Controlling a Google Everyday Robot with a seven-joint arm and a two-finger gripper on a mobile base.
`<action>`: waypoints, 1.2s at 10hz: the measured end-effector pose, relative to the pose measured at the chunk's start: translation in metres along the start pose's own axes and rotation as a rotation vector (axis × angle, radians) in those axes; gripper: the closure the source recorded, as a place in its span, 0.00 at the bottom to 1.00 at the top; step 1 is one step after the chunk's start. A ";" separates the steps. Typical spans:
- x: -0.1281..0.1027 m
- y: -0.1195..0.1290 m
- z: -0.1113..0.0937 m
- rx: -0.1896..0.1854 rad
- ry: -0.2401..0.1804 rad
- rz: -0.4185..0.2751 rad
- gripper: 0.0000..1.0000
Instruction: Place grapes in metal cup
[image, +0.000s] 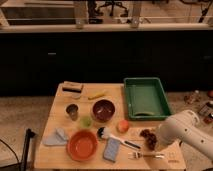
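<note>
The grapes (148, 137), a dark reddish-purple lumpy bunch, lie on the wooden table (60, 152) near its right front. The metal cup (72, 111), small and grey, stands at the table's left middle. My gripper (155, 142) is at the end of the white arm (187, 132) coming in from the right; it sits right at the grapes, partly covering them.
A green tray (145, 97) stands at the back right. A maroon bowl (103, 109), a small green cup (86, 121), an orange bowl (82, 145), an orange-red fruit (122, 125), a brush (107, 133), a blue sponge (112, 149) and a fork (142, 155) lie around.
</note>
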 end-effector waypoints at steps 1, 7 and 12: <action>-0.002 0.001 0.003 -0.004 -0.005 0.002 0.63; -0.009 0.005 0.020 -0.025 -0.053 -0.005 1.00; -0.008 0.007 0.017 -0.027 -0.052 -0.008 1.00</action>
